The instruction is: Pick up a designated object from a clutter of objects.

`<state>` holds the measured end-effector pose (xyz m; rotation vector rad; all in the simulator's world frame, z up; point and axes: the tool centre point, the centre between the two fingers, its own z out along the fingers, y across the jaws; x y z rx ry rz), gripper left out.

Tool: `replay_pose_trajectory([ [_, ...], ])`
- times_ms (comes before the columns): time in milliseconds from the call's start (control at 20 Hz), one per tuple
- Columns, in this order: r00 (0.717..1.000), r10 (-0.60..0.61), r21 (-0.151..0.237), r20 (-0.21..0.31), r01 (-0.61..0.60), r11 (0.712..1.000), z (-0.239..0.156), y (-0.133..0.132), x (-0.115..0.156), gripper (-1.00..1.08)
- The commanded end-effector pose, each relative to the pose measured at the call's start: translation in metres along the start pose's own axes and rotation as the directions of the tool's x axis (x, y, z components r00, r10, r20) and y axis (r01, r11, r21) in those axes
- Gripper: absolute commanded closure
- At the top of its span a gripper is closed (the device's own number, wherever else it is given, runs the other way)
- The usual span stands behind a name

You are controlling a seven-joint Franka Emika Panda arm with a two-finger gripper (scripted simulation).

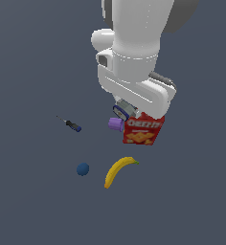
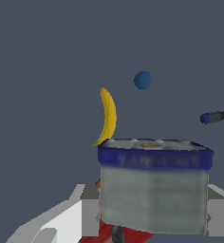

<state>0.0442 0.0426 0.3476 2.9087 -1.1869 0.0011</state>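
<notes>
Progress: the grasp is looking made, the lift apparently under way. The gripper (image 1: 127, 111) is clenching the grey piece (image 2: 154, 190); in the wrist view that piece is filling the space between the two fingers (image 2: 88, 216), which are pressing on its sides. In the exterior view it is sitting just under the hand, above the box's top corner on the exterior view's left, and it appears to be off the floor, though the height cannot be judged. What is left is probably only raising it clear.

Room, taken from the box (image 1: 142, 130): the cup (image 1: 116, 124) is touching or just beside the box on the exterior view's left, directly below the held piece, so this is the tight edge. The banana (image 1: 117, 171) is lying near, in front of the box. The screwdriver (image 1: 72, 125) and ball (image 1: 83, 169) are well apart, toward the exterior view's left. Space overhead is showing no obstruction.
</notes>
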Motion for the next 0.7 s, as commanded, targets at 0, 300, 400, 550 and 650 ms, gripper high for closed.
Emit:
replay_pose_trajectory([
  [0, 1.0, -0.002, 0.0, 0.0, 0.002, 1.0, -0.01, 0.002, 0.015, 1.08],
  [300, 1.0, -0.002, 0.0, 0.0, 0.002, 1.0, -0.024, 0.005, 0.036, 1.08],
  [400, 1.0, -0.002, 0.0, 0.0, 0.002, 1.0, -0.026, 0.005, 0.04, 1.08],
  [550, 1.0, -0.002, 0.0, 0.001, 0.002, 1.0, -0.028, 0.005, 0.043, 1.08],
  [650, 1.0, -0.002, 0.0, 0.001, 0.002, 1.0, -0.028, 0.005, 0.044, 1.08],
])
